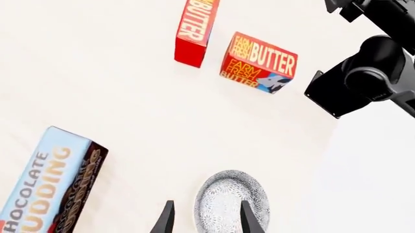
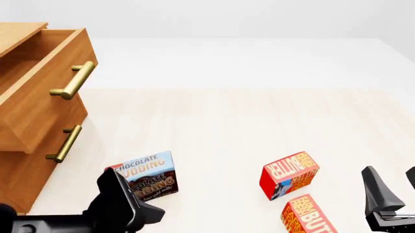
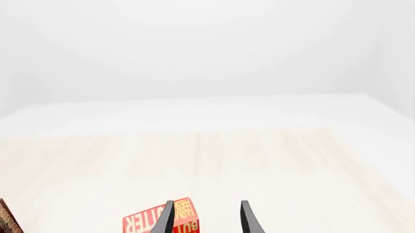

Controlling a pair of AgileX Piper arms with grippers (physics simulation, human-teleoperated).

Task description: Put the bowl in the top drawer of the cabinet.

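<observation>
Bowl position: the bowl sat on the table directly under the left pincer, seen only in the left wrist view; in the front view it was hidden behind the left arm.
Left pincer: released, fingers spread; one fingertip lay over the bowl's inside, the other outside its rim. Contact with the bowl could not be told.
Right pincer: the right pincer was released, holding nothing, hovering near a butter box.
Bowl handling (judgement): shallow, stiff, probably ceramic-like, so light to moderate in weight, smooth and likely slippery, and breakable if dropped. Best hold appeared to be the rim, one finger inside and one outside, pinching the wall; the present straddle suited that.
Top drawer: the top drawer of the cabinet stood pulled out, brass handle toward the table. Its inside was mostly out of view; no contents could be seen.
Lower drawer: the lower drawer looked shut.
Other items: chocolate pudding box near the left arm; two butter boxes, one upright-tilted, the other just beside it.
Risk (judgement): a thin rim grip could let the bowl swing or slip during the carry to the drawer.
</observation>
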